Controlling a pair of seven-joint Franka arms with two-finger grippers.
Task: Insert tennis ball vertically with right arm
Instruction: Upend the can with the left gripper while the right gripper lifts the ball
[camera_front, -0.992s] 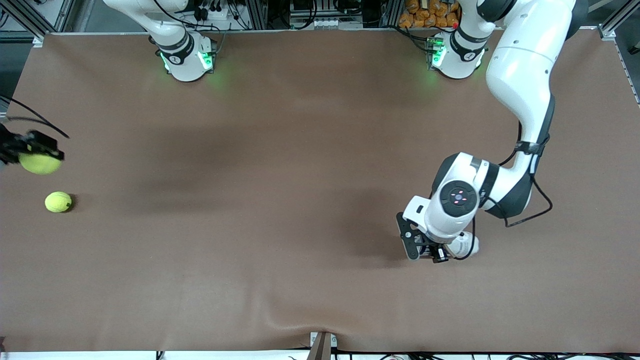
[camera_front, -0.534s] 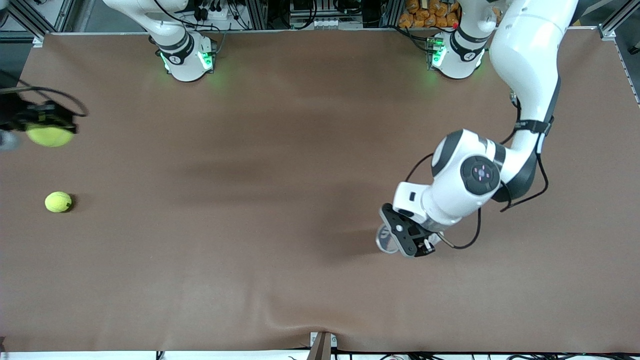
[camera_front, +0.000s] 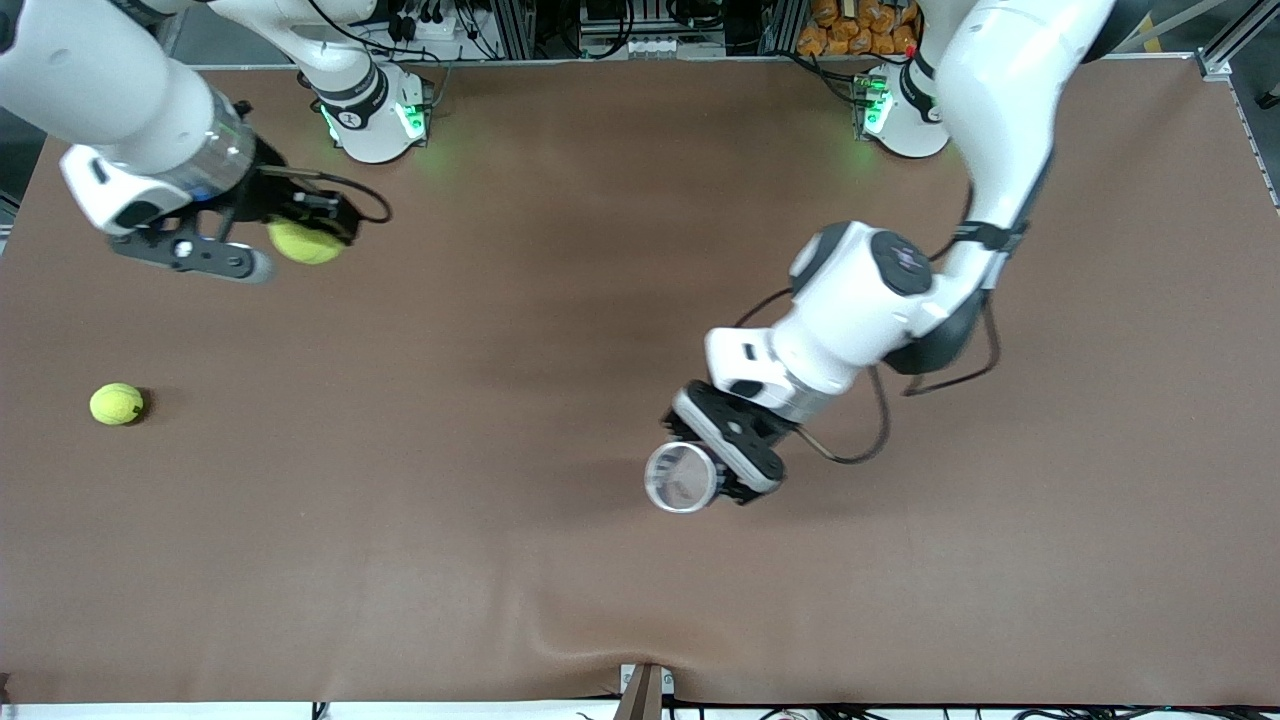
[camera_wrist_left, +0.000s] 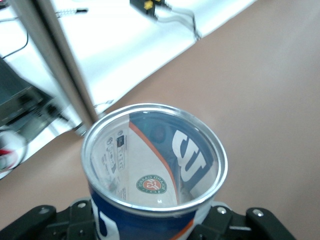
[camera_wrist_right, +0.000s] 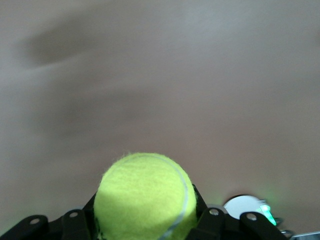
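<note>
Gripping a tennis ball at ten o'clock, the right gripper carries it high for a vertical drop; the left gripper, clamped on the open can near centre, presents its mouth upward.

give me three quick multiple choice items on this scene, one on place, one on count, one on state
1. Where is the loose tennis ball?
A on the table, toward the right arm's end
B inside the can
C in the left gripper

2. How many tennis balls show?
A one
B two
C four

3. What does the left gripper hold?
A nothing
B a tennis ball
C an open ball can

Key: 1 A, it lies alone on the brown table. 2 B, one loose and one held ball in the right gripper. 3 C, the can is gripped, mouth open.
</note>
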